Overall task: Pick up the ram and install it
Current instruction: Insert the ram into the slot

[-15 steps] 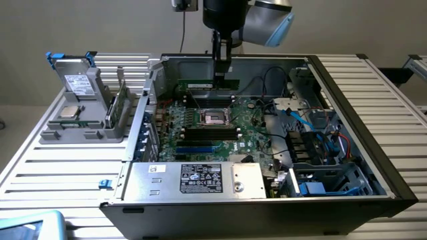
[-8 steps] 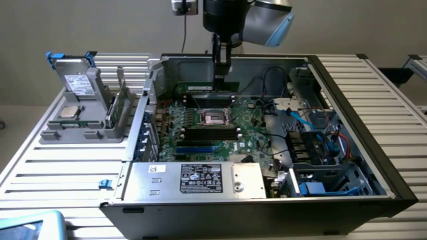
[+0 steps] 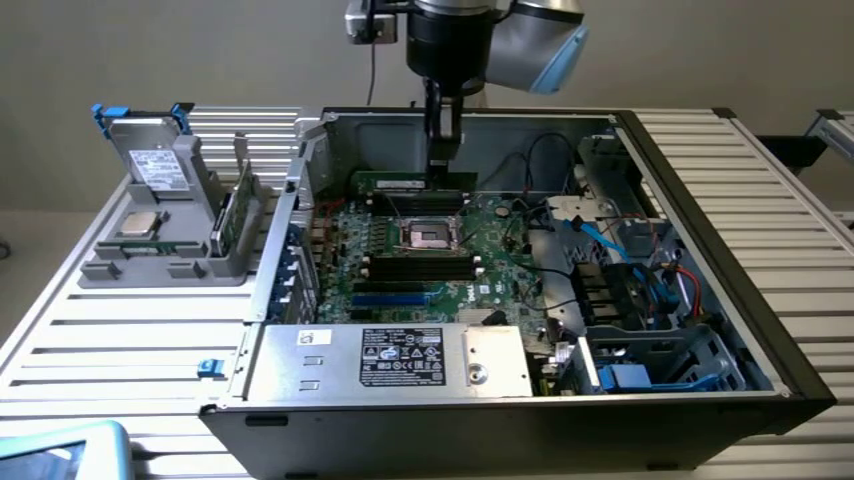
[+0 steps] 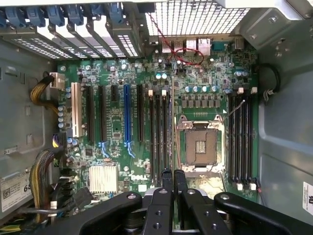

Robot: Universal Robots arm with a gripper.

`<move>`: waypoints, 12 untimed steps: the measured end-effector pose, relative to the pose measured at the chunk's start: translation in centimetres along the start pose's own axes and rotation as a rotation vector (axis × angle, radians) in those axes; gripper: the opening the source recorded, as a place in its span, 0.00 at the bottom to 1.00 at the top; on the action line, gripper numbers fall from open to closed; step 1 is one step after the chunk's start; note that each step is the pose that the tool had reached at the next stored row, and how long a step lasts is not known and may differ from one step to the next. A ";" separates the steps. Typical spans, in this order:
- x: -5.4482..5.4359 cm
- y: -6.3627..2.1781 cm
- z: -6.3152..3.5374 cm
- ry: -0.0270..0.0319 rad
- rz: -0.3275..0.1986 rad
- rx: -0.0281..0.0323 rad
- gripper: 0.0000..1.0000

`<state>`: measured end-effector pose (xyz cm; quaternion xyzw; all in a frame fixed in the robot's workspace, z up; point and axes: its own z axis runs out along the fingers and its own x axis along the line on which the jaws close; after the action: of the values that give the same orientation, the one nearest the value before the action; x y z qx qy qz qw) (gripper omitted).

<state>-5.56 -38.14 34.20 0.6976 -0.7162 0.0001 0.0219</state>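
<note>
1. At the exterior view's left, a grey parts holder (image 3: 158, 235) sits on the worktop (image 3: 80, 335).
2. The hand (image 3: 442, 168) is clamped on the ram (image 3: 394, 183), above the motherboard's (image 3: 514, 255) middle.
3. Install step, I'd judge: seating needs its edge squared over a black slot (image 4: 152, 132).

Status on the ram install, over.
Gripper shut on the ram. Ram on edge above the black slots beside the CPU socket, not visibly seated. No cable across those slots.

Exterior high, oblique; wrist straight down; shared motherboard (image 3: 505, 262) (image 4: 117, 73).
</note>
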 end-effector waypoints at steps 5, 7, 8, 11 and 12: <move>0.0 -0.12 0.56 0.0029 0.000 -0.0056 0.13; 0.0 -0.14 0.86 0.0028 0.000 -0.0056 0.13; 0.0 -0.15 1.01 0.0027 0.000 -0.0055 0.13; 0.1 -0.20 1.42 0.0028 0.000 -0.0054 0.13; 0.1 -0.23 1.56 0.0029 0.000 -0.0055 0.13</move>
<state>-5.38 -38.30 32.64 0.6975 -0.7161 -0.0008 0.0249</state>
